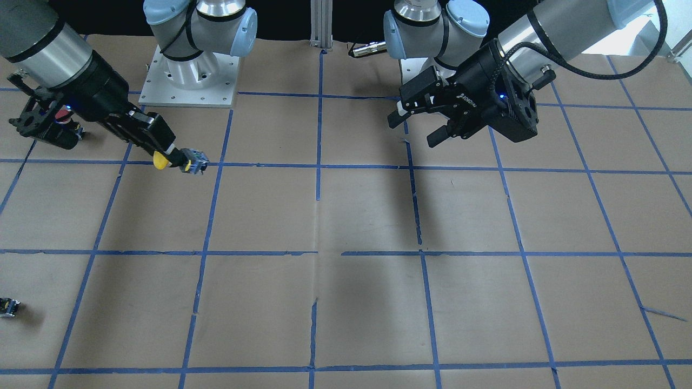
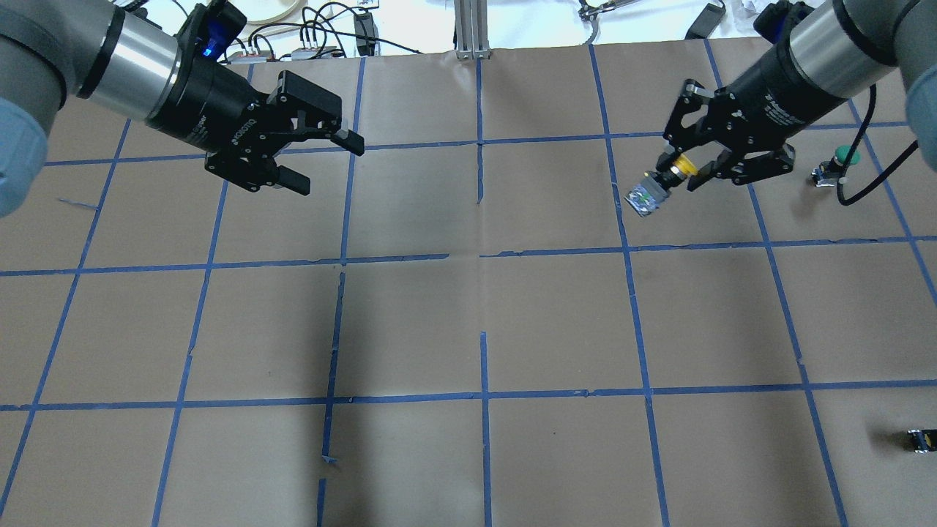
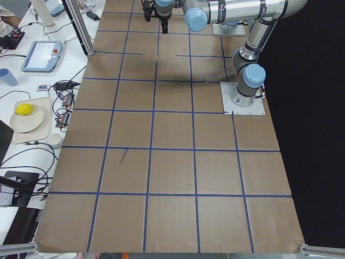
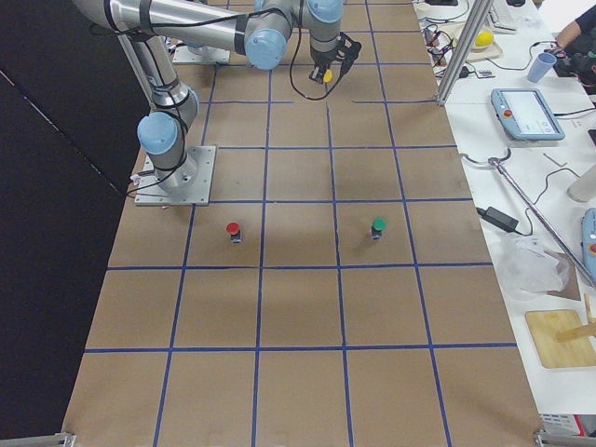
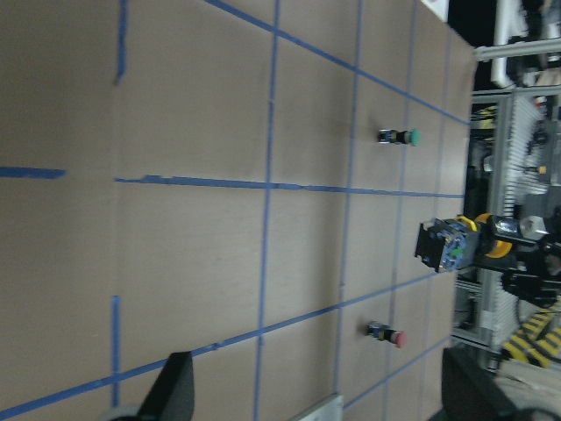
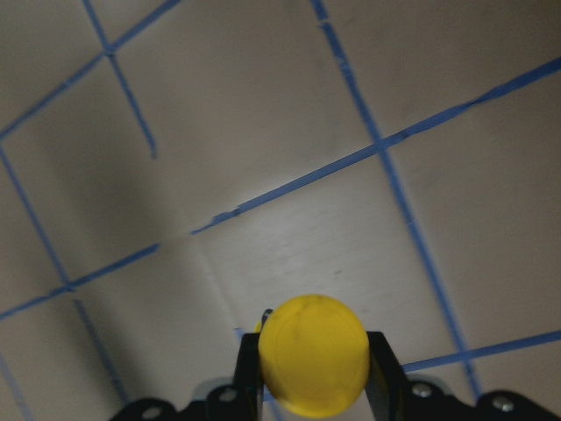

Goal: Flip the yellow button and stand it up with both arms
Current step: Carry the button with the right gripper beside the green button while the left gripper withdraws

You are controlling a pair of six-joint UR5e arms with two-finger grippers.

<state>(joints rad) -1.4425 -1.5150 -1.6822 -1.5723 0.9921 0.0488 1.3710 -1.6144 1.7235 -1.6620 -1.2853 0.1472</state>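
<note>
right hand (image 2: 681, 170) pinched on the yellow button (image 2: 662, 183), fingers (image 6: 384, 368) clamping it either side just behind the cap, nothing else in the grip

button is held up off the counter (image 2: 556, 329), over the far-right part of the grid as seen from overhead, tilted rather than upright: domed yellow cap points back toward the wrist, black-and-grey switch body sticks out past the fingertips toward the counter's middle

right wrist cam: cap fills the gap between the two fingers, round, plain yellow, body hidden behind it

left wrist cam sees it from the other end: square body face with a small green spot, yellow ring behind it

left hand (image 2: 327, 165) spread wide, holding nothing, touching nothing, hanging over the far-left part of the grid, well apart from the right hand, open side turned toward the counter's middle

green-capped button (image 2: 842, 157) stands on the counter near the right hand, not touching it

red-capped button (image 4: 233, 230) stands on the counter near the right arm's base

red-capped button's body shows at the overhead view's right edge, well apart from both hands
</note>
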